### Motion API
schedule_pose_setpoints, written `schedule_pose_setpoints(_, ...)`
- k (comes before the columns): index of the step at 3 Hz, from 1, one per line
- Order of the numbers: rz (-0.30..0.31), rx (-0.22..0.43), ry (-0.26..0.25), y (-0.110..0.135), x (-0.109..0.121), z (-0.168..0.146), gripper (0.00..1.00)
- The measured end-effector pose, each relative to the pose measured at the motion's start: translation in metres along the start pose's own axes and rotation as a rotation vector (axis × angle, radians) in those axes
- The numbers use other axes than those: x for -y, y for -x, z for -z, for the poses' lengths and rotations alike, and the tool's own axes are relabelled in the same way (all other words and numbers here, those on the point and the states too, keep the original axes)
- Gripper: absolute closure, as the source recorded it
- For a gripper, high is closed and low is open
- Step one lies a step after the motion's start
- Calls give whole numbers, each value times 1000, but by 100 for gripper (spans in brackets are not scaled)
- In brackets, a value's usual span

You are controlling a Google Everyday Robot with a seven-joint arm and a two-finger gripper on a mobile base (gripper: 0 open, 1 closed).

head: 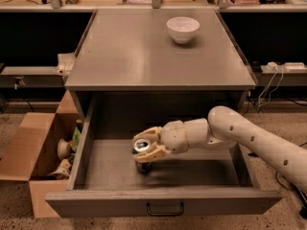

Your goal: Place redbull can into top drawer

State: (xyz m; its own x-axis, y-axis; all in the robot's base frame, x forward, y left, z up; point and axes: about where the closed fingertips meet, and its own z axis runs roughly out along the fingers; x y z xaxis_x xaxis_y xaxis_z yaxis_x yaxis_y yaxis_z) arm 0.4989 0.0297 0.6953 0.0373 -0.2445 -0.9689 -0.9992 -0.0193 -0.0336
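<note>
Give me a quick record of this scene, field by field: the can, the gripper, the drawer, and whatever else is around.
Top drawer: pulled open
Redbull can: upright inside the drawer, left of centre
Gripper: reaching into the drawer from the right, shut on the can's upper part
White bowl: on the cabinet top, rear right
Cardboard box: open, on the floor left of the drawer
</note>
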Motion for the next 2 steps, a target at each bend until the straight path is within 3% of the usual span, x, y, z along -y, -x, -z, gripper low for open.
schedule_pose_setpoints(2, -19, 11, -6, -10, -1, 1, 99)
